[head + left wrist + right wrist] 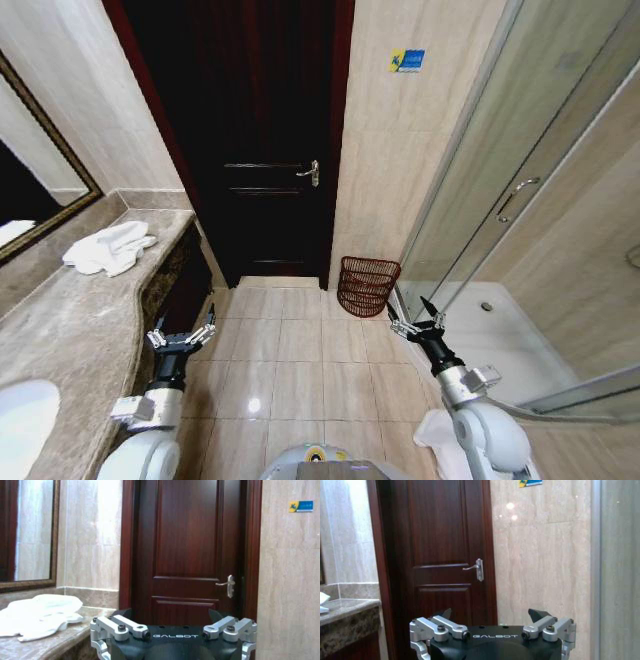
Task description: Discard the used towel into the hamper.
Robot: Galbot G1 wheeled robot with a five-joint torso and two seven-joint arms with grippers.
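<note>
Towel [108, 247] lies crumpled on the marble worktop [70, 340], ahead and to the left of the left gripper [182, 334], the nearer one, spread open and empty. Right gripper [415, 319], also open and empty, hangs just beside the hamper [367, 285].

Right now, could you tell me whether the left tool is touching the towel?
Apart. The head view shows the left tool open in the air over the floor, while the towel lies farther off on the counter.

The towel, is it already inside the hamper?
No, the towel lies on the counter, far from the hamper on the floor.
</note>
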